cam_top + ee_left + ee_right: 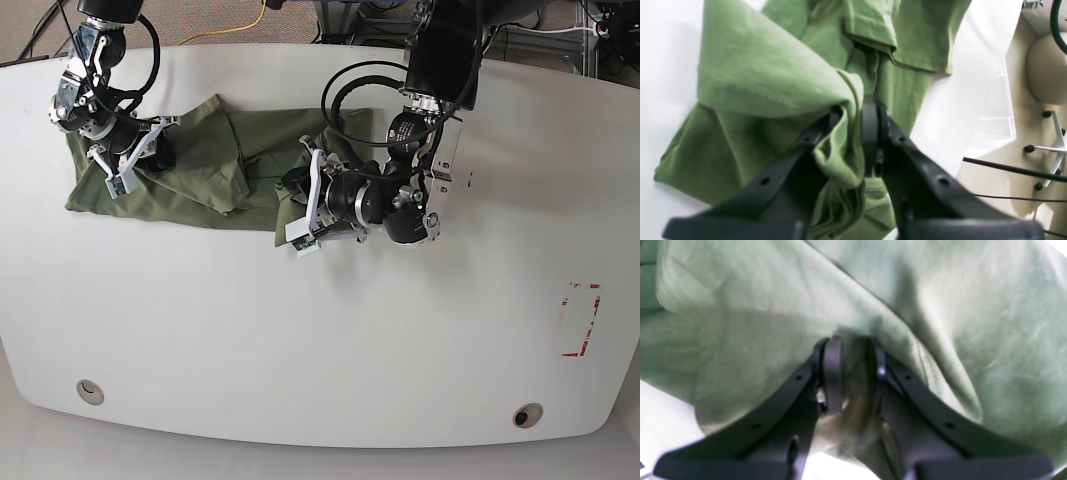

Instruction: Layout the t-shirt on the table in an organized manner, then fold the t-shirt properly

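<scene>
The olive-green t-shirt (205,175) lies crumpled in a long strip across the far left of the white table (300,330). My left gripper (853,128) is shut on a bunched fold of the t-shirt (773,76) at the strip's right end and shows in the base view (300,195). My right gripper (855,373) is shut on a fold of the t-shirt (740,323) near the strip's left end and shows in the base view (160,148). Cloth fills the gap between both pairs of fingers. A hemmed sleeve (873,30) lies beyond the left gripper.
A red tape rectangle (580,320) marks the table's right side. Two grommet holes (90,390) (527,414) sit near the front edge. Cables (350,90) loop over the left arm. The table edge, floor and a chair base (1053,146) show in the left wrist view.
</scene>
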